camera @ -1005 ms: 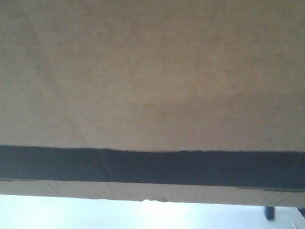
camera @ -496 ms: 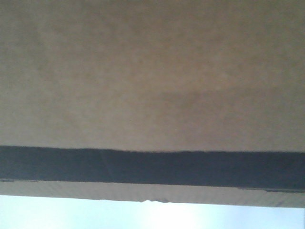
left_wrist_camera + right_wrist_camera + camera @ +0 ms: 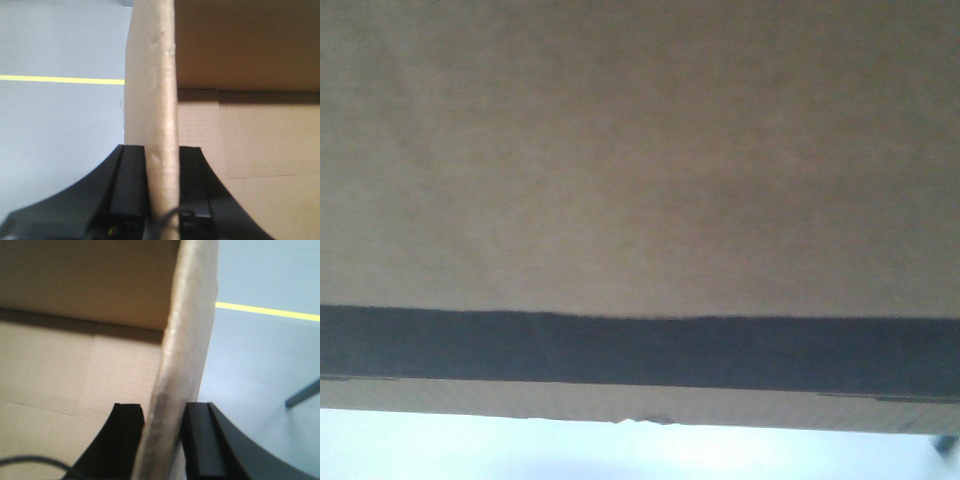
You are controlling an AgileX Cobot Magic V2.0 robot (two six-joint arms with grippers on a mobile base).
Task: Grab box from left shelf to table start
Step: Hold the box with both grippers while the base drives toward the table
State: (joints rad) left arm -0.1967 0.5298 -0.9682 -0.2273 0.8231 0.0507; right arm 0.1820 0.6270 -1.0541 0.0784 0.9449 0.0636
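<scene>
Cardboard is filling the front view: the box [image 3: 640, 160] is sitting right at the lens. Left tool [image 3: 161, 155] is pinching one upright wall edge, right tool [image 3: 162, 410] is pinching another, grey floor [image 3: 60, 130] is lying open beyond both.

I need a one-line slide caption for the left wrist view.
Black left gripper, jaws shut on one wall of the large brown corrugated cardboard box.

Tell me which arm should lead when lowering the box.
Left, probably. The left gripper clamps a wall of the box that stands straight in its grip, while the wall in the right gripper bows sideways. Each holds one side wall, so the right should move along with it.
</scene>
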